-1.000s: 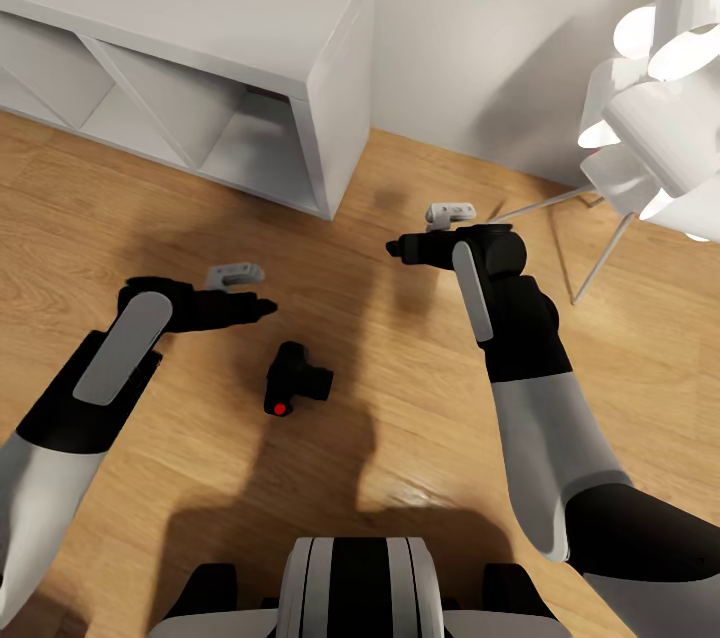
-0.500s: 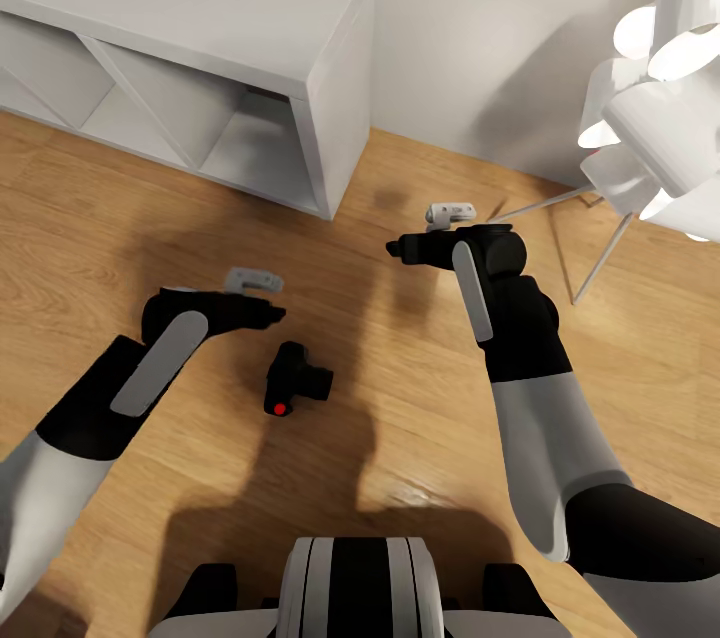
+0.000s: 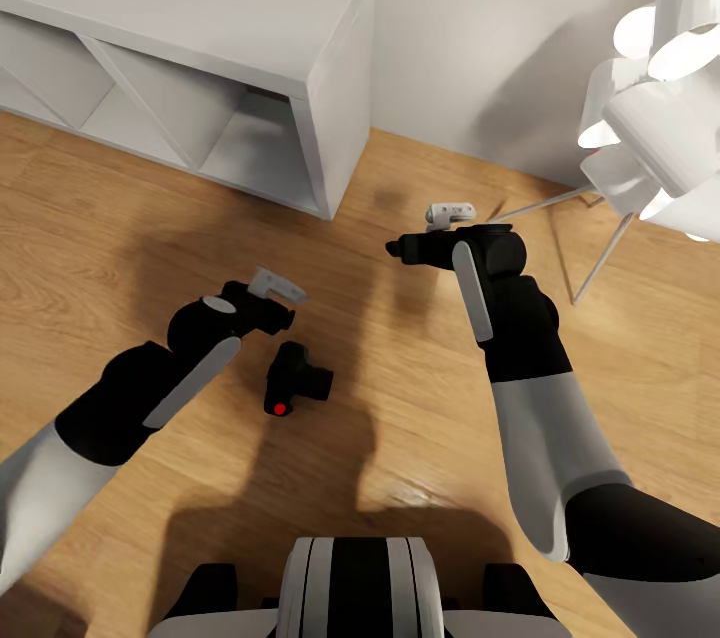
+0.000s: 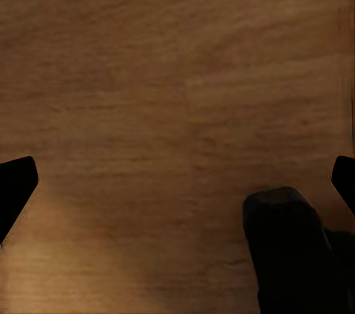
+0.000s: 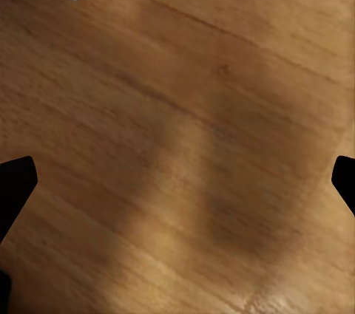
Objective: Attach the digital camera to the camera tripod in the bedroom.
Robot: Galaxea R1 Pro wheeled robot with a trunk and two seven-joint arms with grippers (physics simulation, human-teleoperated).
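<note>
Your digital camera lies on the light wood plank floor straight ahead of the robot's base, its red button facing up and toward you; it has not shifted over the last second. What has changed is your left arm: a second ago its wrist sat off to the left of the camera, and it has since swung in and slightly back toward the base, so the left gripper now hangs just beyond the camera's far end, close above it but not touching. In the left wrist view the gripper's fingertips stand at opposite edges of the picture, spread wide with nothing between them, and a dark rounded part of the digital camera enters from one corner, cut off by the frame and too dim for you to tell which part it is. Your right arm has stayed put, its right gripper held over bare floor well to the right of the camera; its fingertips likewise sit far apart and empty over the planks. The white cube shelf stands against the pale wall behind, and the white floor lamp at the right is cropped by the picture's edge, only its shades and thin legs visible.
</note>
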